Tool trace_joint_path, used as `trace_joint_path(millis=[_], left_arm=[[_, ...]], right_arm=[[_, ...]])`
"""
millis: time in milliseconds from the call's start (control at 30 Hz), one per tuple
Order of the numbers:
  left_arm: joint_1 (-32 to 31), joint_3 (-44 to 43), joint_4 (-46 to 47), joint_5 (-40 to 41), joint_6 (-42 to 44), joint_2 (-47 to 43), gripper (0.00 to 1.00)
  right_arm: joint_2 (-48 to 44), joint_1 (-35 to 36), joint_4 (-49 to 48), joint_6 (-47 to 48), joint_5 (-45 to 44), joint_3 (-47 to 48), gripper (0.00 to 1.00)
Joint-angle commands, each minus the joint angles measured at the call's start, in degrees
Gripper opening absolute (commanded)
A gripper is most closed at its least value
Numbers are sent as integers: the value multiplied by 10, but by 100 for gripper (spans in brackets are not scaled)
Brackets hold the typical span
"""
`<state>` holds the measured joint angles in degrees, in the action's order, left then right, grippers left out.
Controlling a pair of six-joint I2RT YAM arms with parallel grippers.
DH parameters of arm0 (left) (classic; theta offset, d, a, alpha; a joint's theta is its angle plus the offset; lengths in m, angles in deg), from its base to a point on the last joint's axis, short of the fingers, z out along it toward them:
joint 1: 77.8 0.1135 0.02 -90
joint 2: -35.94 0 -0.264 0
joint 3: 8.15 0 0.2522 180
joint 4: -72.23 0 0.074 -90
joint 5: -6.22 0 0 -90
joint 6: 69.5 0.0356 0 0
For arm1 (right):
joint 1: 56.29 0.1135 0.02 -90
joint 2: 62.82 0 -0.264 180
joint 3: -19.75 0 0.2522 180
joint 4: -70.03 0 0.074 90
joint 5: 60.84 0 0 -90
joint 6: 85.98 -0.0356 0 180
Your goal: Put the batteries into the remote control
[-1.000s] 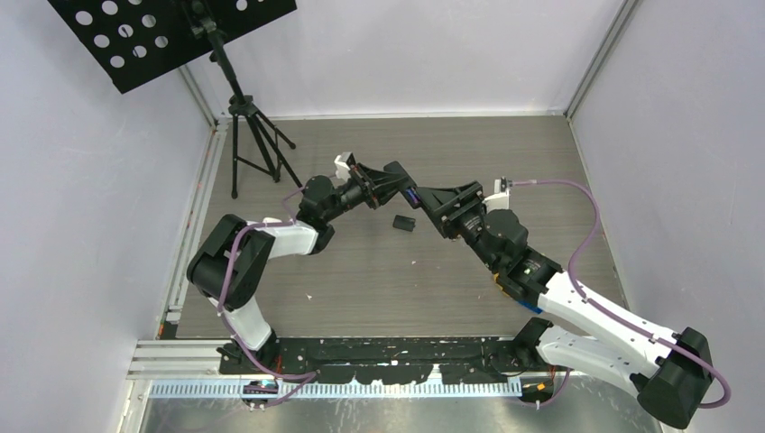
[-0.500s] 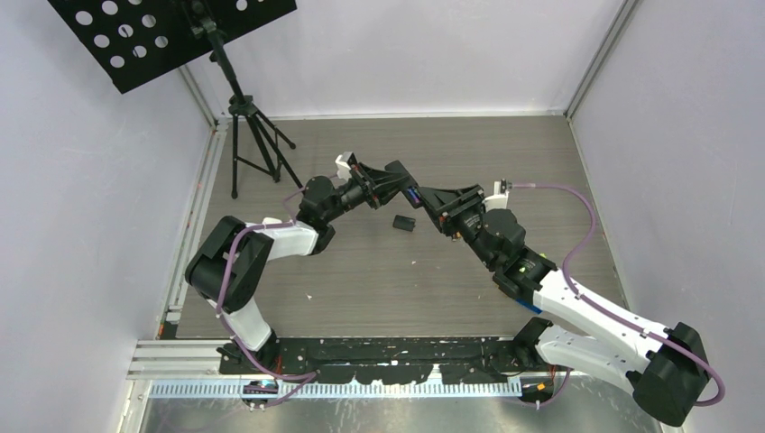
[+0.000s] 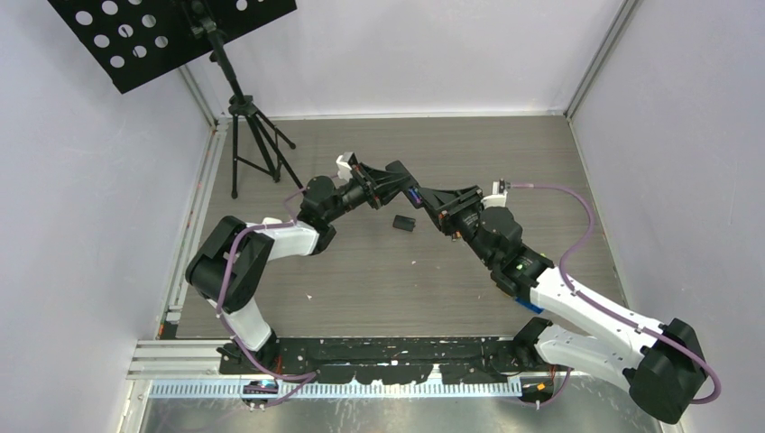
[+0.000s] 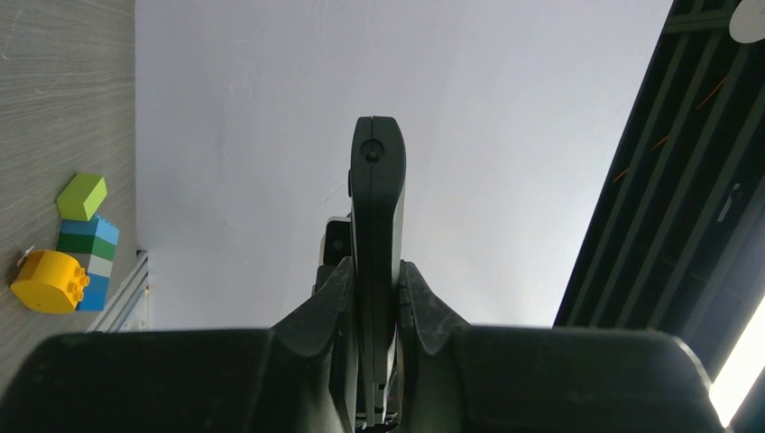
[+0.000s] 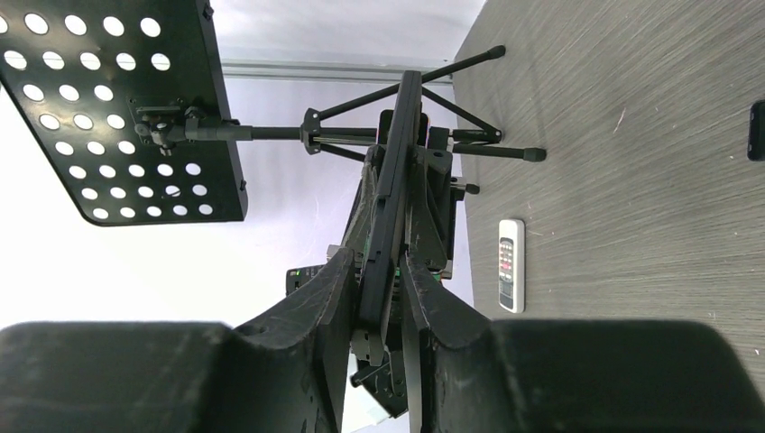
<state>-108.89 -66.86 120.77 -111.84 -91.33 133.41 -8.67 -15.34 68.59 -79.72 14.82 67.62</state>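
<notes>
Wide grey table, and the black music stand is parked at the far left corner, well out of the way. Both arms reach in and meet nose to nose over the middle.

Between them, lifted off the surface, is the remote, a thin dark slab seen edge-on from both wrists. The left gripper is clamped hard on one end, its fingers flat against the two broad faces. That looks like a brace, so the body can't twist. The right gripper comes in from the opposite end, jaws narrow but still part open around the same two faces, with the left arm's fingers in sight just beyond. A two-ended reach like this reads as a handover or a turn of the remote to bring its battery bay round.

A second, white remote lies flat near the stand's feet, untouched. Toy blocks sit bunched by the table's edge. Just below the meeting point lies a small black piece, by my reading the battery cover, set aside to open the bay.

The batteries? I can't pick one out in any view. They may be too small to see, or hidden behind the grippers.
</notes>
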Motion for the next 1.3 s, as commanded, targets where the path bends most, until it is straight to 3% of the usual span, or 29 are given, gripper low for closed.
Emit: trace_joint_path(millis=[0, 233, 467, 500, 633, 733, 933, 1067, 1267], left_arm=[[-6, -26, 44, -10, -7, -20, 0], [-7, -29, 44, -15, -4, -20, 0], [-7, -33, 22, -25, 37, -31, 0], [-7, -33, 13, -28, 50, -35, 0], [-2, -46, -52, -59, 134, -52, 0], [8, -61, -76, -106, 197, -50, 0], [24, -56, -127, -162, 309, -57, 0], [32, -54, -241, -156, 407, -93, 0], [41, -31, -442, -67, 545, -165, 0]], right_arm=[[11, -5, 3, -2, -7, -2, 29], [24, -8, 13, 0, -3, -1, 25], [28, -11, 92, 26, -6, 22, 18], [29, -12, 101, 39, -2, 26, 21], [24, -21, 98, 104, 39, 33, 54], [8, -38, 72, 136, 89, 34, 63], [-38, -57, 57, 214, 168, 39, 68], [-51, -59, 134, 289, 170, 73, 68], [1, -61, 289, 383, 101, 144, 64]])
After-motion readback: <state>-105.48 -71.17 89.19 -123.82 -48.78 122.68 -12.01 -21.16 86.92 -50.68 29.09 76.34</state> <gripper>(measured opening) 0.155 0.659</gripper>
